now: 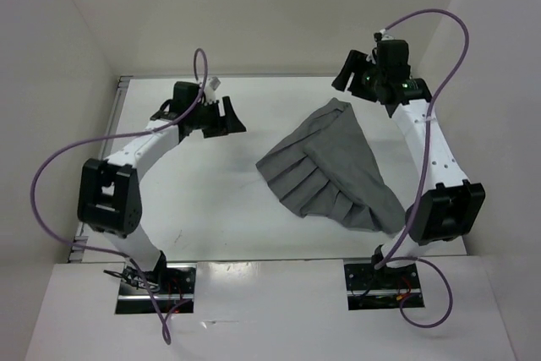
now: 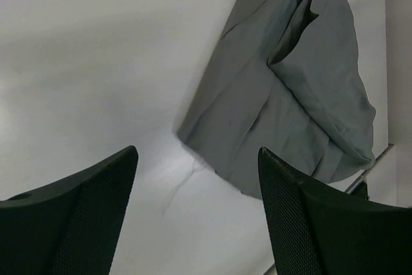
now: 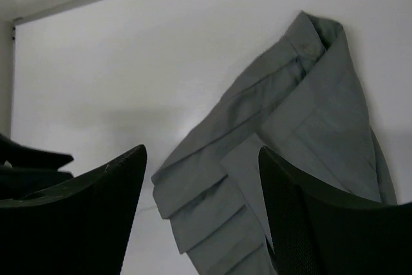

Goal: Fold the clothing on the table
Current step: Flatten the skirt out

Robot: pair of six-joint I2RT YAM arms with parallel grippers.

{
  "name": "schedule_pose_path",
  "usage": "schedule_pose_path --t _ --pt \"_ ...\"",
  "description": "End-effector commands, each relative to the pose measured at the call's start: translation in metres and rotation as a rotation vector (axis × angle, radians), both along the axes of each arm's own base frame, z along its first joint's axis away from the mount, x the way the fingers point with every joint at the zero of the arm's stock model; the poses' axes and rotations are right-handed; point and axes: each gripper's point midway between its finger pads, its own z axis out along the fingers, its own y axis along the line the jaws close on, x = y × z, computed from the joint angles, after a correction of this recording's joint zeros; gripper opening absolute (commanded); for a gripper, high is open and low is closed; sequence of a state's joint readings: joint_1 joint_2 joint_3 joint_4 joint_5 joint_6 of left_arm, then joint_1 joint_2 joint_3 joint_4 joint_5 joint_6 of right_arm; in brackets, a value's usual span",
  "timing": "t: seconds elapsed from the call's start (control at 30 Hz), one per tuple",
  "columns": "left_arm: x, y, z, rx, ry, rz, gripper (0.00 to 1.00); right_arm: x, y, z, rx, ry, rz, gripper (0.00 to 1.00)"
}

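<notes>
The clothing (image 1: 334, 166), a grey pleated skirt, lies crumpled on the white table (image 1: 211, 200), right of centre, with one part folded over the pleats. My left gripper (image 1: 231, 116) hovers open to the skirt's left, nothing between its fingers. The left wrist view shows the skirt (image 2: 290, 82) beyond the open gripper (image 2: 197, 151). My right gripper (image 1: 347, 78) hangs open above the skirt's far corner and holds nothing. In the right wrist view the open gripper (image 3: 202, 149) frames the skirt (image 3: 290, 114), pleats fanned out below and the waistband's end at the top.
White walls (image 1: 76, 82) close in the table on the left, back and right. A metal rail (image 1: 122, 82) runs by the far left corner. Purple cables (image 1: 51, 175) loop off both arms. Bare table (image 2: 96, 62) lies left of the skirt.
</notes>
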State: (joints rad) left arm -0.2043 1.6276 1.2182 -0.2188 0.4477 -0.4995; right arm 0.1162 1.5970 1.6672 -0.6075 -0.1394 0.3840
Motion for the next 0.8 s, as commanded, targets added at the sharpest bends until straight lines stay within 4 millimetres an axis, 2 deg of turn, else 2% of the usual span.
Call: schedule_pose_path --t 0.0,0.03,0.07,0.1,0.13,0.2,0.23,0.3,0.47,0.53,0.67,0.7,0.77 --pt "0.021 -0.034 0.005 -0.047 -0.037 -0.109 0.8 -0.03 -0.007 -0.077 -0.087 0.224 -0.035 0.74" --pt "0.024 -0.037 -0.004 -0.051 -0.014 -0.118 0.8 -0.036 -0.004 -0.089 -0.113 0.255 -0.034 0.74" --pt "0.023 -0.046 -0.004 -0.062 -0.008 -0.137 0.8 -0.043 -0.003 -0.106 -0.134 0.288 -0.035 0.73" --pt "0.02 -0.056 0.0 -0.072 -0.024 -0.165 0.8 -0.046 -0.005 -0.114 -0.167 0.301 -0.052 0.73" --pt "0.022 -0.057 -0.001 -0.072 -0.022 -0.165 0.8 -0.051 0.003 -0.123 -0.201 0.307 -0.029 0.73" --pt "0.018 -0.069 -0.01 -0.075 -0.002 -0.197 0.8 -0.049 0.002 -0.137 -0.269 0.328 -0.025 0.73" --pt "0.02 -0.07 -0.006 -0.077 -0.012 -0.198 0.8 -0.048 0.001 -0.144 -0.281 0.342 -0.016 0.73" --pt "0.018 -0.071 -0.011 -0.079 0.01 -0.205 0.8 -0.043 0.004 -0.162 -0.349 0.367 -0.011 0.73" --pt "0.011 -0.071 -0.017 -0.086 0.033 -0.218 0.8 -0.019 0.008 -0.173 -0.415 0.334 0.023 0.69" --pt "0.007 -0.07 -0.018 -0.084 0.044 -0.218 0.8 -0.007 0.008 -0.172 -0.44 0.31 0.035 0.64" --pt "-0.002 -0.066 -0.022 -0.075 0.06 -0.21 0.8 0.004 0.011 -0.188 -0.462 0.328 0.058 0.52" --pt "-0.002 -0.066 -0.018 -0.077 0.051 -0.21 0.8 0.003 0.012 -0.193 -0.468 0.337 0.077 0.5" --pt "-0.006 -0.063 -0.027 -0.067 0.071 -0.203 0.8 0.008 0.015 -0.201 -0.468 0.334 0.09 0.49"
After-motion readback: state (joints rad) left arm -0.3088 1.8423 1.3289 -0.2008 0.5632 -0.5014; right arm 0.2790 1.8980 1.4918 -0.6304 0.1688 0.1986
